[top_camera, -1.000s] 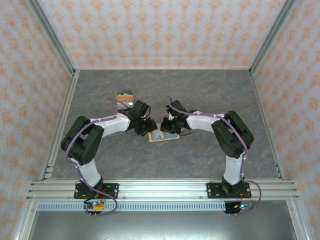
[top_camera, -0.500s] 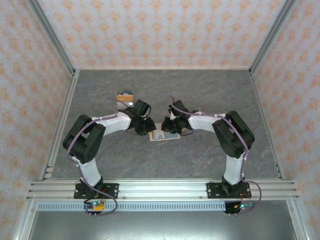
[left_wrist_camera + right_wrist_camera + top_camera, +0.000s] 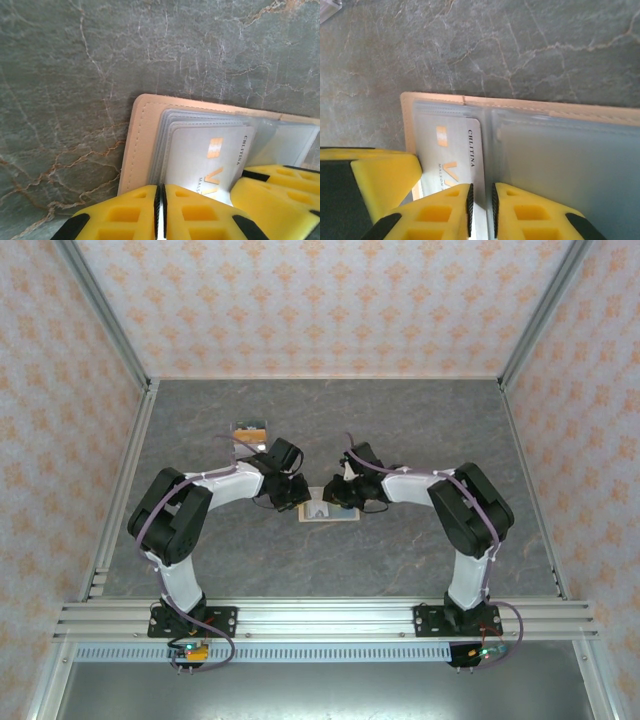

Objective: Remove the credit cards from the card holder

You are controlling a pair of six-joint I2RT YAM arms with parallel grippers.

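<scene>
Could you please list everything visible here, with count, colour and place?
card holder: one, beige-tan with pale clear pockets, lying open at table centre
credit card: one, grey-white with a gold chip, in a holder pocket
card pile: one small pile, tan-orange and black, count unclear, left of table centre, toward the back
table: one, grey marbled
walls: three, peach patterned, around the table
frame: one, aluminium, near edge
arms: two, white and black, meeting over the holder
left gripper: yellow, jaws closed to a slit at the holder's edge
right gripper: yellow, narrow gap over the card's edge, grip unclear
</scene>
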